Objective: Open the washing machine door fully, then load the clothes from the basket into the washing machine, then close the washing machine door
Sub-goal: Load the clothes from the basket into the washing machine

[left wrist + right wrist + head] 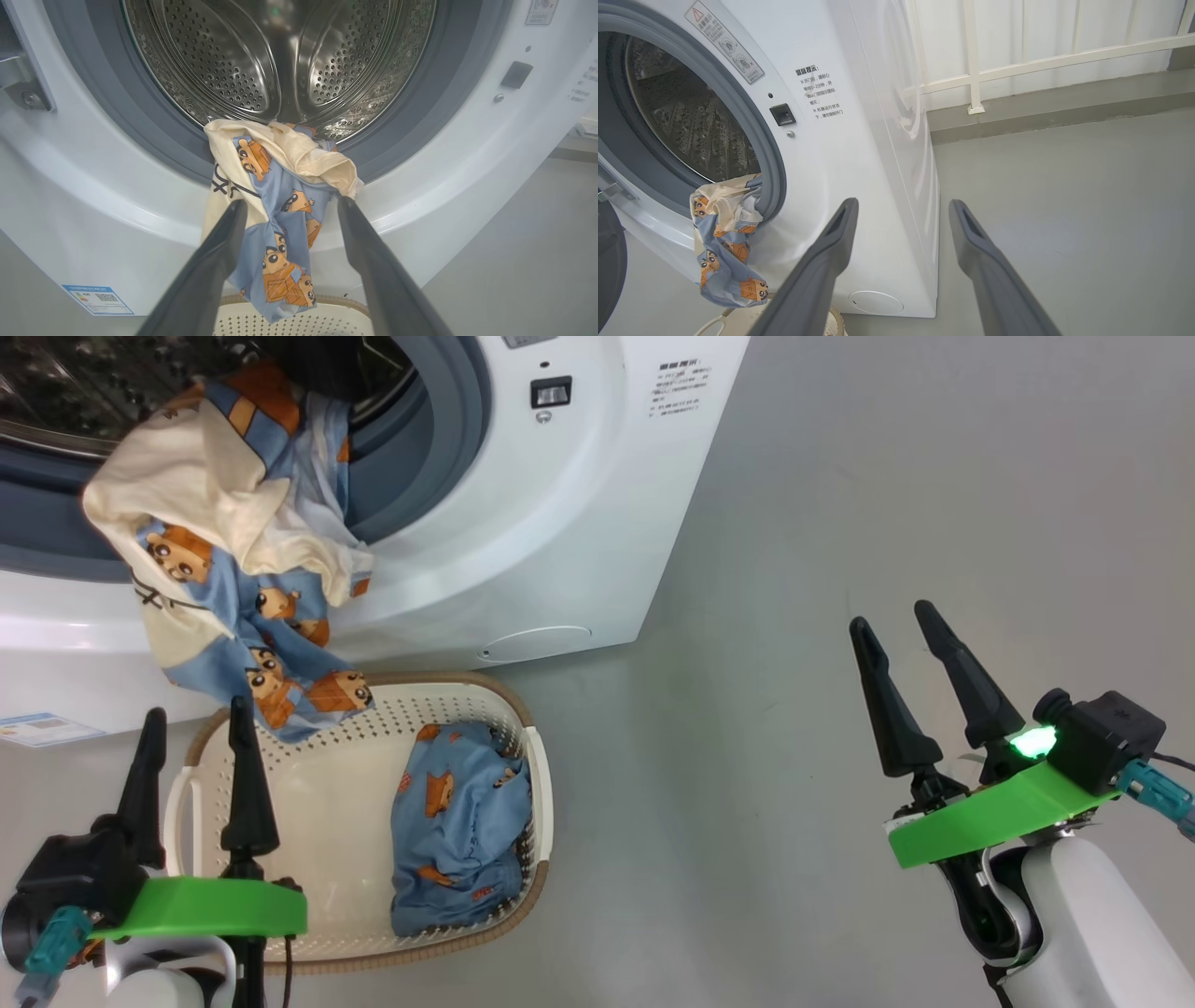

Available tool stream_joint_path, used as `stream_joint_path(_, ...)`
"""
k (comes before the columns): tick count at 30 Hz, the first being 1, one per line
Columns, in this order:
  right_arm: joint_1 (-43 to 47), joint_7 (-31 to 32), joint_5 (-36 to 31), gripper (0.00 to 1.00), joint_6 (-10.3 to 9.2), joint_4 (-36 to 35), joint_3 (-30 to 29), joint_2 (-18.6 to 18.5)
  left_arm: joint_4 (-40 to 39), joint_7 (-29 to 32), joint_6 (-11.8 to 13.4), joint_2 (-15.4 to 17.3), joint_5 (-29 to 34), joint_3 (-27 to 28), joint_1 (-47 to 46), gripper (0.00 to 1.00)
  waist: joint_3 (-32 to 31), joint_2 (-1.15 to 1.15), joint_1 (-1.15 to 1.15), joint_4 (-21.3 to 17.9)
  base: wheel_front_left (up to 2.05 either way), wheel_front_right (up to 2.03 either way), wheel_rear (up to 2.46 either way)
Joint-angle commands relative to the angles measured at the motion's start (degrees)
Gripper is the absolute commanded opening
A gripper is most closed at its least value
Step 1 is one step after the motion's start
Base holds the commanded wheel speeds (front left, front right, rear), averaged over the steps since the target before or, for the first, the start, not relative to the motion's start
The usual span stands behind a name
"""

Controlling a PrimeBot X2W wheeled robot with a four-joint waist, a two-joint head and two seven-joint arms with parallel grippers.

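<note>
Cream-and-blue clothes [285, 205] hang from the washing machine [93, 210] mouth, between and just beyond the open, empty left fingers [217, 256]. A blue garment [457, 831] lies in the basket [327, 821] beneath them. Right fingers [829, 261], open and empty, stand well apart.

Bright, even light; sharp, wide-angle edge distortion.

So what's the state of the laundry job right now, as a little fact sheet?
washing machine door: open
hanging garment: draped from the drum out over the gasket, lower end above the basket
blue garment: crumpled in the basket
left jaws: open, empty, pointing at the hanging garment
right jaws: open, empty, off to the side over the floor
</note>
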Motion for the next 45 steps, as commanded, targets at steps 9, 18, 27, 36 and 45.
stream_joint_path(9, 1.3, -0.3, -0.4, 1.0, 0.09, -1.7, 0.9, -0.4, 1.4, -0.3, -0.5, 0.6, 0.8, 1.8, -0.7, 1.0, 0.6, 0.0, 0.0, 0.1, 0.0, 0.0, 0.0)
stream_joint_path(18, 0.5, -0.3, -0.4, 1.0, 0.09, -1.9, 0.9, -0.3, 12.8, 1.2, -1.3, 2.7, 0.2, 0.9, -7.1, 1.0, 1.5, 0.0, 0.0, -0.1, 0.0, 0.0, 0.0)
stream_joint_path(27, -0.1, -0.3, -0.4, 1.0, 0.09, -2.2, 1.1, 0.0, 28.3, 1.1, -2.9, 5.3, -1.2, -1.0, -18.3, 1.0, 2.7, 0.0, 0.0, -1.0, 0.0, 0.0, 0.0)
stream_joint_path(36, -0.8, -0.3, -0.4, 1.0, 0.09, -2.4, 1.4, 0.4, 43.2, 1.6, -3.6, 7.7, -2.5, -4.7, -29.0, 1.0, 4.5, 0.0, 0.0, -2.6, 0.0, 0.0, 0.0)
stream_joint_path(45, -1.3, -0.3, -0.2, 1.0, 0.09, -2.4, 1.2, 0.5, 53.3, 1.0, -3.6, 9.0, -2.7, -7.0, -36.2, 1.0, 5.8, 0.0, 0.0, -3.7, 0.0, 0.0, 0.0)
